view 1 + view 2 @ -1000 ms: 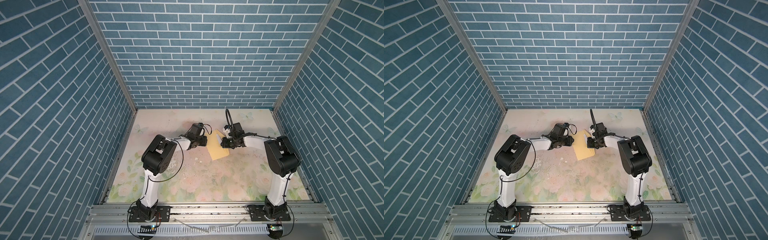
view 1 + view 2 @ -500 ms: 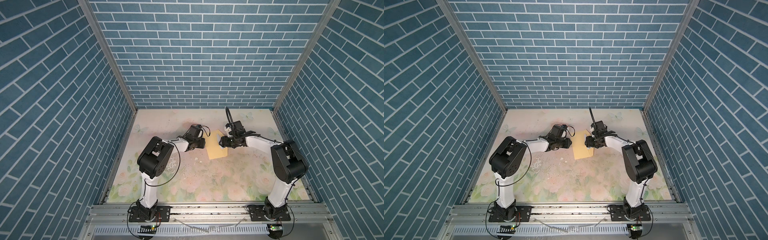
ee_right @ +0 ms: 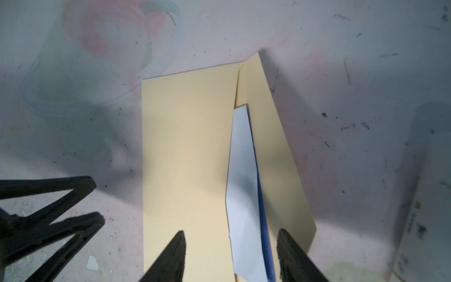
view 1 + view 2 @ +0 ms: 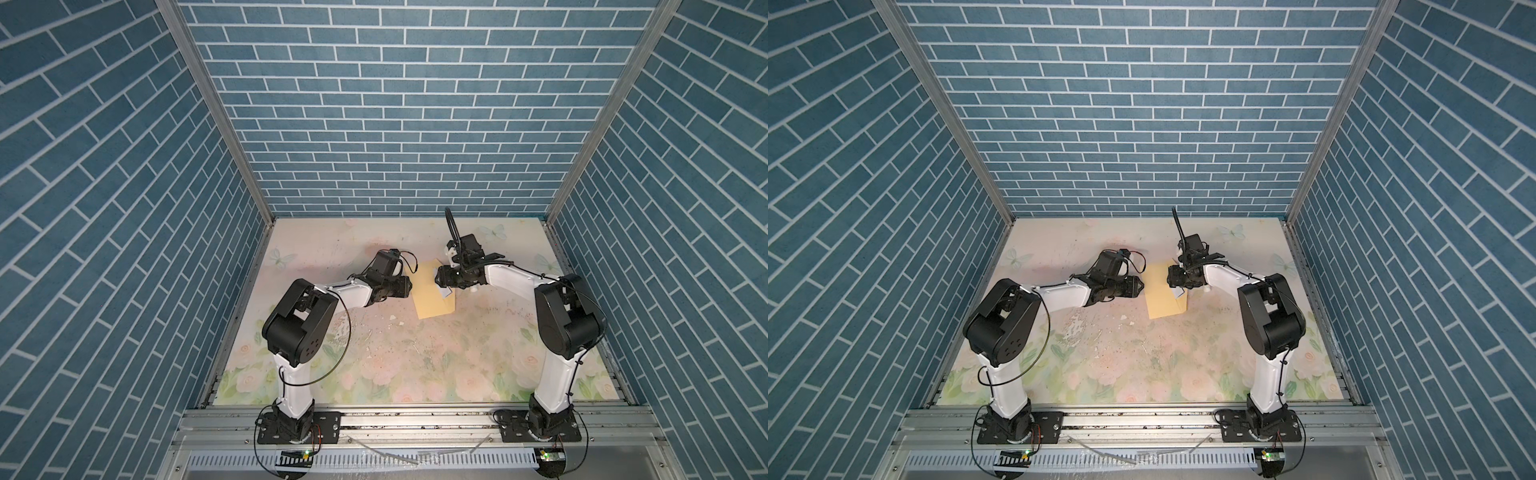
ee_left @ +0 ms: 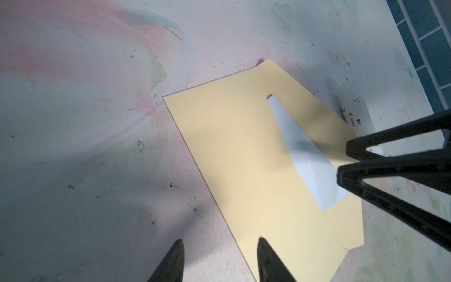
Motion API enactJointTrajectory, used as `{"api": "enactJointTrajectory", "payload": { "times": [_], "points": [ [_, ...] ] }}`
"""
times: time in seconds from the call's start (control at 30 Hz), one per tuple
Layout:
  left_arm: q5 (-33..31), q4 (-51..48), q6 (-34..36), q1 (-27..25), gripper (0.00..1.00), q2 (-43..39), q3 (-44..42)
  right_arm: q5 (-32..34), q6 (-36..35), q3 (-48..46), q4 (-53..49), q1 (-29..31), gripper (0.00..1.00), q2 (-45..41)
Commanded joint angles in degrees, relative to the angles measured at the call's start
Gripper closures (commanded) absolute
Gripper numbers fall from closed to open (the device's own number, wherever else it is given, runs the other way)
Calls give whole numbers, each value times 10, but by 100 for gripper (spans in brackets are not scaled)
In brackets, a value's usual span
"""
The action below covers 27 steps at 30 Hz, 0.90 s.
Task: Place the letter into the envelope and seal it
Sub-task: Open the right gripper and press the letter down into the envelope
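- The left arm and the right arm had smooth white link shells.
- Bulky, rounded black joint housings joined the shells.
- Thin black cables looped along each arm.
- Flat black base plates carried small bolts.
- The fingers were black, tapered, open triangular frames.

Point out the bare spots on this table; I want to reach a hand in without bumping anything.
Widest free patch: the floral table between the envelope and the front rail. A narrower bare strip runs along the back wall. Crowded: mid-table, where the left tool and right tool flank the envelope.
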Motion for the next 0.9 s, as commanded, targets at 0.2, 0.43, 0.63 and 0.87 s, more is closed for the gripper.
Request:
{"api": "enactJointTrajectory", "payload": {
  "times": [0.2,0.43,0.63,0.87],
  "points": [
    [19,18,-19,-5,55,31,-5,9,7,25,-9,2,50,36],
    [21,21,-24,-10,65,44,0,-7,22,22,-7,2,62,49],
    [23,20,-24,-13,73,50,5,-14,31,23,-6,2,74,53],
    [30,20,-25,-16,78,64,13,-40,47,20,4,2,79,60]
  ]
}}
